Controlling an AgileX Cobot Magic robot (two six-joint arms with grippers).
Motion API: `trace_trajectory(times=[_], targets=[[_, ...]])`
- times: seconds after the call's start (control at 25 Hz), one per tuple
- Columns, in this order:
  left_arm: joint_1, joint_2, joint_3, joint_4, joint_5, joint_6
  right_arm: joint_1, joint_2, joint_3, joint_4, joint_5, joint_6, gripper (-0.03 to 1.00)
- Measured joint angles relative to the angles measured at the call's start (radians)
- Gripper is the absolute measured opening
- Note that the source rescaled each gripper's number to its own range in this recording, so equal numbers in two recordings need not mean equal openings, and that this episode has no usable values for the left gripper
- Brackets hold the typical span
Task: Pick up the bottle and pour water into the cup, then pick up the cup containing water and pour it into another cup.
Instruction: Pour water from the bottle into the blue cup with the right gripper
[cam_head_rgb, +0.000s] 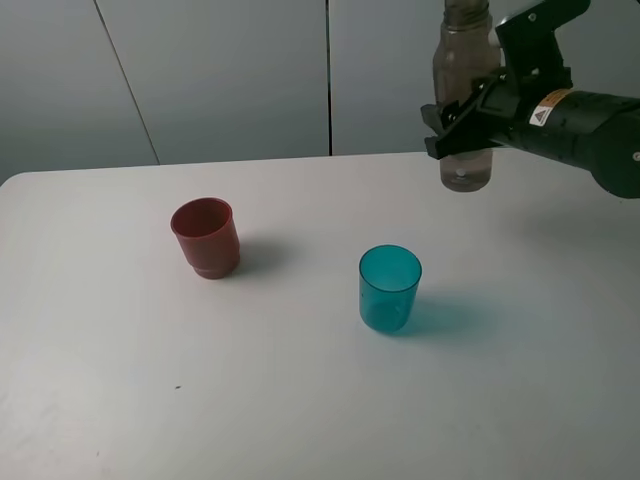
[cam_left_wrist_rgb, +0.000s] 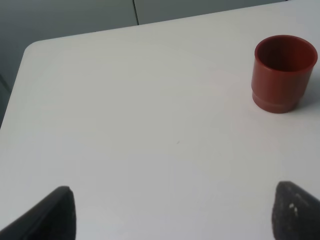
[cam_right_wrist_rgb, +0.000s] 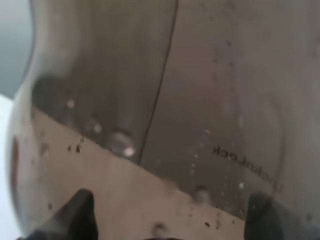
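The smoky grey-brown bottle (cam_head_rgb: 465, 95) hangs upright in the air above the table's far right, and my right gripper (cam_head_rgb: 458, 118) is shut on its lower body. It fills the right wrist view, where the bottle (cam_right_wrist_rgb: 165, 115) shows droplets inside between two dark fingertips (cam_right_wrist_rgb: 80, 215). The teal cup (cam_head_rgb: 389, 288) stands upright on the table, nearer and to the left of the bottle. Farther left stands the red cup (cam_head_rgb: 206, 237), which also appears in the left wrist view as the red cup (cam_left_wrist_rgb: 283, 73). My left gripper (cam_left_wrist_rgb: 175, 215) is open over bare table, away from both cups.
The white table (cam_head_rgb: 300, 400) has a rounded far-left corner (cam_left_wrist_rgb: 35, 47). Grey wall panels (cam_head_rgb: 230, 70) rise behind its far edge. A tiny dark speck (cam_head_rgb: 178, 387) lies on the near left surface.
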Motion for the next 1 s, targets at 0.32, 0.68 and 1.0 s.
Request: trace_trajectory(times=[0.32,0.68,1.0], targets=[[0.000,0.000,0.000,0.000,0.000,0.000,0.000,-0.163,0.114,0.008,0.148,-0.309,0.02],[0.000,0.000,0.000,0.000,0.000,0.002,-0.001,-0.173,0.175,0.161,0.174,-0.688,0.02],[0.000,0.000,0.000,0.000,0.000,0.002,0.053,-0.175,0.192,0.386,0.177,-1.077,0.02]])
